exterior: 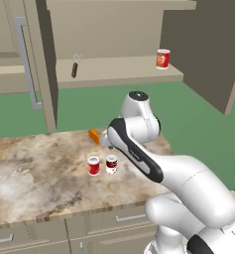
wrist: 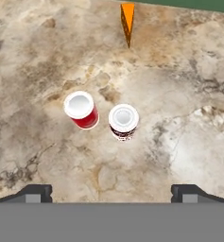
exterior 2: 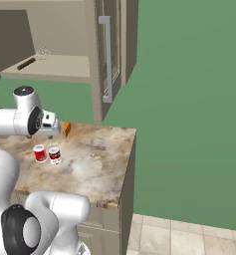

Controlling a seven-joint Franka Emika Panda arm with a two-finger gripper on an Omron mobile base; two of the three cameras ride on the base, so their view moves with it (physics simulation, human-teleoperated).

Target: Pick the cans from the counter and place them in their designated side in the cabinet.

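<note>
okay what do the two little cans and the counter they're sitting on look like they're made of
Red can: likely painted metal, glossy red side and flat white top. Maroon-and-white can: probably metal under a printed label, with a ringed pale lid. Counter: looks like polished marbled stone, with beige-brown veined mottling.

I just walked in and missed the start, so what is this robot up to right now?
The arm's open gripper hangs over the counter, holding nothing. Below it stand the red can and the maroon-and-white can, upright and close together, neither picked up yet. An orange wedge lies farther back. In the open cabinet above, the shelf holds another can and a dark-handled utensil.
</note>
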